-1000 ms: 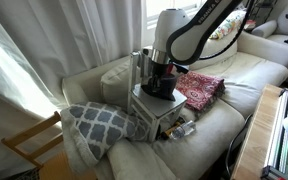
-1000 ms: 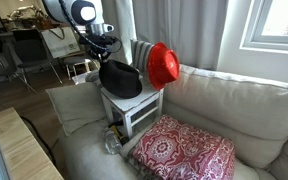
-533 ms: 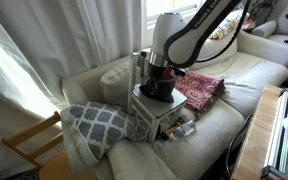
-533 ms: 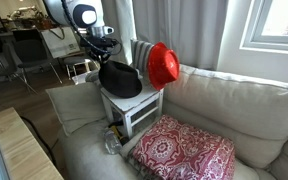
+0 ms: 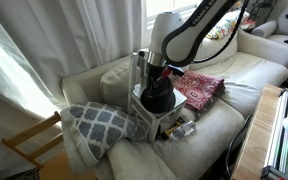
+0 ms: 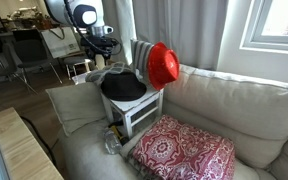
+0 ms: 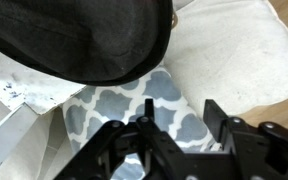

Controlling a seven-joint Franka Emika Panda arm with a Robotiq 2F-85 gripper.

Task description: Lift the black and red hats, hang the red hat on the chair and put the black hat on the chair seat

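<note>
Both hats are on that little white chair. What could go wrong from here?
The round black soft hat seems to overhang the seat of the small white slatted chair, so it might slide off. The bright red soft hat only hangs on the chair back; the open gripper nearby could knock it. The chair stands on a soft cream sofa and may wobble.

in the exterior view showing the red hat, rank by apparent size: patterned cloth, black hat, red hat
1. patterned cloth, clearly largest
2. black hat and red hat, too alike to rank
</note>
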